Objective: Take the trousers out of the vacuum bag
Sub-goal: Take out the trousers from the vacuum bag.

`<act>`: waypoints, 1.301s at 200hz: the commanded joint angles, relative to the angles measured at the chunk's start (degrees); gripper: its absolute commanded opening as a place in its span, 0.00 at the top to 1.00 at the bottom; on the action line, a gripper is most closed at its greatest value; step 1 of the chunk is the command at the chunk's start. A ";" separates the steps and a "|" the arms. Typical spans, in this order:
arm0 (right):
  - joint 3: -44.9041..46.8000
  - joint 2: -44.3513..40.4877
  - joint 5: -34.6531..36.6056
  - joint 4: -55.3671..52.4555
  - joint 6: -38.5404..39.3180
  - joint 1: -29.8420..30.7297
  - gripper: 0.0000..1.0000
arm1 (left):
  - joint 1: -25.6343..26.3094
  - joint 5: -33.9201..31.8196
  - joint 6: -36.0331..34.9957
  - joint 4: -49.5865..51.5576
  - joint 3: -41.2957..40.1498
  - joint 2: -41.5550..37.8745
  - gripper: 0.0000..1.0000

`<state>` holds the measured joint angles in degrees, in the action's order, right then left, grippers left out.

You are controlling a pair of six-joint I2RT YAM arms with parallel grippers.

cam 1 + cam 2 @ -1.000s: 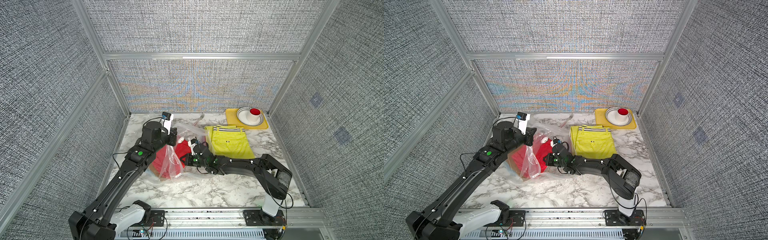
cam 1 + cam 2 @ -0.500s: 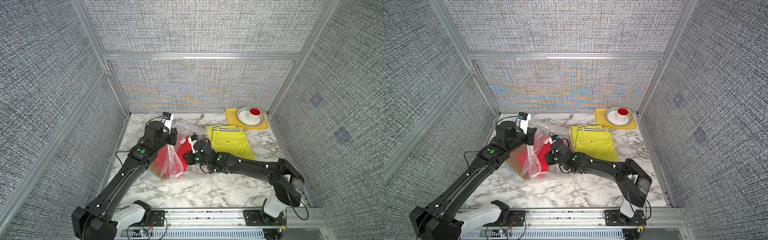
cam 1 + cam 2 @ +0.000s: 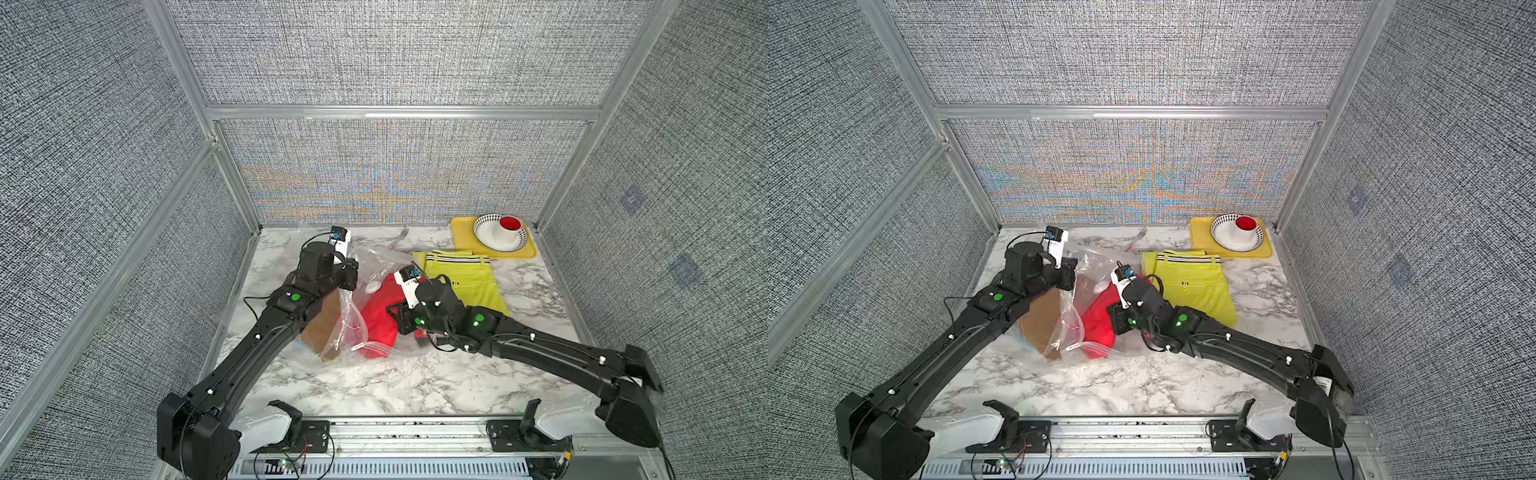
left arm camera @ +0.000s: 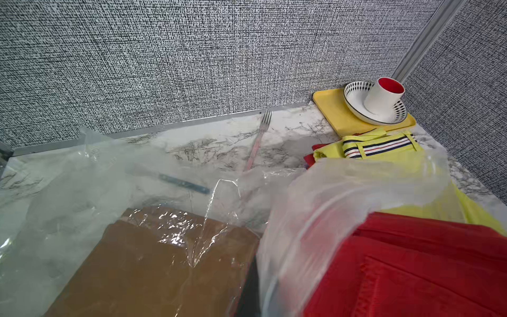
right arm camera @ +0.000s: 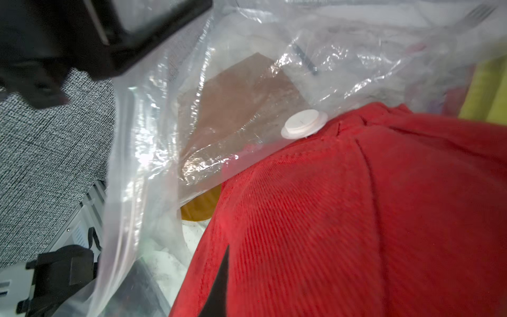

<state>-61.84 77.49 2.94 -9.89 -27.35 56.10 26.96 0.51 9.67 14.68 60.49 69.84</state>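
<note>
The vacuum bag [image 3: 349,328] is crinkly clear plastic with a white valve [image 3: 372,286] [image 5: 303,123], lying left of centre in both top views. My left gripper [image 3: 347,286] [image 3: 1068,286] is shut on the bag's top sheet and holds it lifted. The red trousers [image 3: 380,316] [image 3: 1098,324] [image 4: 411,269] lie partly under the plastic. My right gripper [image 3: 395,320] [image 5: 222,288] is shut on their cloth; its fingers are mostly buried in it. A flat brown-orange piece [image 3: 322,332] [image 4: 153,263] sits inside the bag. The yellow trousers [image 3: 469,278] [image 3: 1192,282] lie outside, to the right.
A yellow tray [image 3: 465,237] at the back right carries a patterned bowl [image 3: 486,241] and a red-lined cup [image 3: 509,230]. A fork [image 4: 260,137] lies by the back wall. A blue-handled knife [image 4: 183,184] lies under the plastic.
The red trousers have slid right, uncovering the brown-orange piece in the bag. The right arm's elbow has dropped and swung out to the right. The left gripper has shifted slightly right and down, still holding the plastic.
</note>
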 commanded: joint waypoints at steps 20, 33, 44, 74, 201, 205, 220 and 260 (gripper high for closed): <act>-0.22 -5.62 -3.41 1.89 5.87 0.02 1.00 | -0.03 1.25 0.72 -3.25 -0.09 1.94 1.00; -0.38 -7.13 -4.62 1.83 6.60 0.06 1.00 | -0.04 1.33 0.70 -3.41 -0.15 2.46 1.00; -0.47 -8.44 -5.34 1.85 7.25 0.06 1.00 | 0.00 1.40 0.61 -3.43 -0.18 2.79 1.00; -0.77 -12.18 -5.40 1.94 8.56 -0.02 1.00 | 0.00 1.39 0.30 -3.45 -0.46 3.43 1.00; -12.35 -22.05 0.69 -9.76 6.53 -5.95 1.00 | -0.08 -2.54 -0.52 -5.76 -5.56 6.01 1.00; -12.54 -22.34 0.85 -10.13 6.36 -6.47 1.00 | -0.12 -2.66 -0.45 -5.86 -5.75 6.07 1.00; -13.25 -23.11 0.95 -11.01 5.85 -8.26 1.00 | -0.23 -3.66 -0.36 -6.48 -6.60 6.03 1.00; -15.56 -23.48 0.31 -13.14 5.75 -12.67 1.00 | -0.56 -4.53 -0.22 -6.77 -7.46 7.15 1.00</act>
<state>-76.01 54.43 2.98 -26.02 -21.78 45.10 26.68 -3.01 9.45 9.52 53.34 76.38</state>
